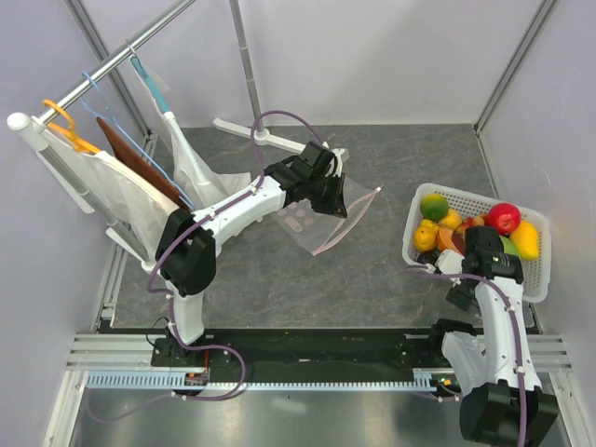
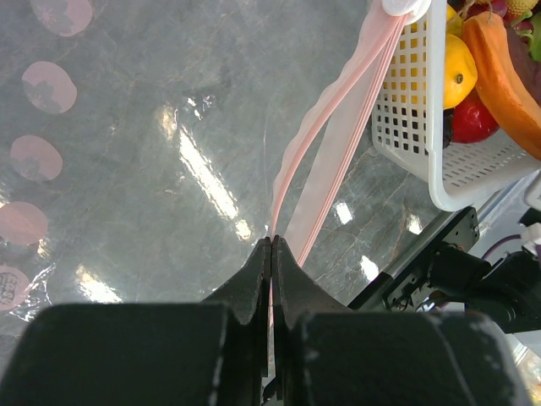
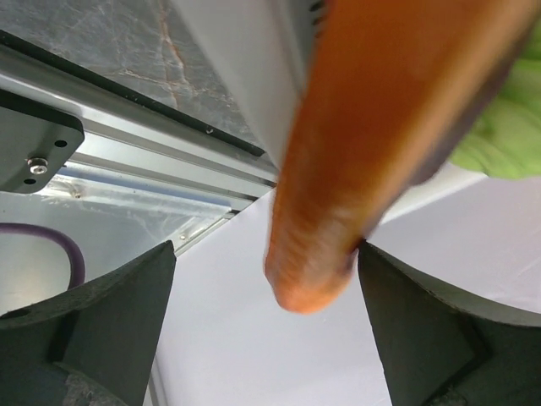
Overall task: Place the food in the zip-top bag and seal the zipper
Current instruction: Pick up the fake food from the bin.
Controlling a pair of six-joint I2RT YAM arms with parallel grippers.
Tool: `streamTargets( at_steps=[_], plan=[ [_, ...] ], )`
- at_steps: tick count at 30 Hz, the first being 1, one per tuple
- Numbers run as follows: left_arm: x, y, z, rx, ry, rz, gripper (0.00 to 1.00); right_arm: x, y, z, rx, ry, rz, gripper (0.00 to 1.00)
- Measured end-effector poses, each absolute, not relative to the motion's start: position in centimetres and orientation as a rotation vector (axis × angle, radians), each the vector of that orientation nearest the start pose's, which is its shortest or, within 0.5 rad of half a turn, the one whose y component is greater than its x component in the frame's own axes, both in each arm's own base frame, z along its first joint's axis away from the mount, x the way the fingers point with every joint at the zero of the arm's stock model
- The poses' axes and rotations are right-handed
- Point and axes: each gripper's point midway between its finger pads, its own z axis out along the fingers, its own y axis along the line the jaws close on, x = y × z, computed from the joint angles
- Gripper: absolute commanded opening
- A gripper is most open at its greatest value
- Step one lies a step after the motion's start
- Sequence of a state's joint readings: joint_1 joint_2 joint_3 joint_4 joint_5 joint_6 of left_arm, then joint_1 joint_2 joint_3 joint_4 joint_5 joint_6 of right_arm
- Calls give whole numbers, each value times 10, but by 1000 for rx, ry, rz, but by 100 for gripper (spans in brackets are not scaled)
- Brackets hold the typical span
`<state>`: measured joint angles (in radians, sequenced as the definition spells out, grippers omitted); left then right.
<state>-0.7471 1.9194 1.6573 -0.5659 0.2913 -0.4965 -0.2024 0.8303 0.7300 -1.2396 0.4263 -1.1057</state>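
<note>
**Entry: bagging station, filling step.**

- Bag (image 1: pixel 303 222): one, clear with pale pink dots. It lies on the bench (image 1: pixel 279 279) in the middle, well apart from the basket.
- Zipper (image 2: pixel 325 127): one pink strip along the mouth, with one white slider (image 2: pixel 404 7) at its far end.
- Left pincer (image 2: pixel 272 245): pressed together on the zipper, holding that edge up.
- Right pincer (image 3: pixel 264 254): spread wide over the basket, with the long orange-brown piece (image 3: pixel 355 152) between its fingers and not yet clamped.
- Basket (image 1: pixel 535 279): one, white and slatted, on the right.
- Food: none is in the bag. About ten pieces show in the basket, counting one red apple (image 1: pixel 504 217) and one lemon (image 1: pixel 426 235). Others may lie hidden under the arm.
- Arms: two.

**Handling note (judgement).**
- Close squarely across the long piece's middle so it does not swivel.
- Lift it clear of the basket wall.
- Carry it to the mouth, which the left pincer should hold raised and gaping.
- Release it only once it is well inside.
</note>
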Motion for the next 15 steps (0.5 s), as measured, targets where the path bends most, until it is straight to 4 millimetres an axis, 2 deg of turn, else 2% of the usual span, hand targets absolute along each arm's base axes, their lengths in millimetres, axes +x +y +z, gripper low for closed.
streamTargets(
  at_steps=[3, 6, 7, 9, 10, 12, 13, 15],
  plan=[
    [316, -387, 157, 465, 2521, -886, 2, 97, -132, 119, -1323, 2835, -790, 93],
    [316, -388, 157, 466, 2521, -886, 2, 102, -134, 120, -1322, 2804, -827, 84],
    [316, -387, 157, 466, 2521, -886, 2, 102, -134, 120, -1321, 2800, -832, 77],
    [316, -388, 157, 466, 2521, -887, 2, 105, -136, 121, -1322, 2790, -845, 70],
    [316, -387, 157, 466, 2521, -887, 2, 106, -136, 121, -1320, 2786, -854, 62],
    [316, -387, 157, 466, 2521, -888, 2, 108, -138, 123, -1315, 2778, -869, 53],
    [316, -387, 157, 465, 2521, -889, 2, 110, -138, 126, -1308, 2772, -879, 45],
    [317, -387, 157, 464, 2521, -889, 2, 114, -139, 132, -1297, 2757, -888, 39]
  ],
)
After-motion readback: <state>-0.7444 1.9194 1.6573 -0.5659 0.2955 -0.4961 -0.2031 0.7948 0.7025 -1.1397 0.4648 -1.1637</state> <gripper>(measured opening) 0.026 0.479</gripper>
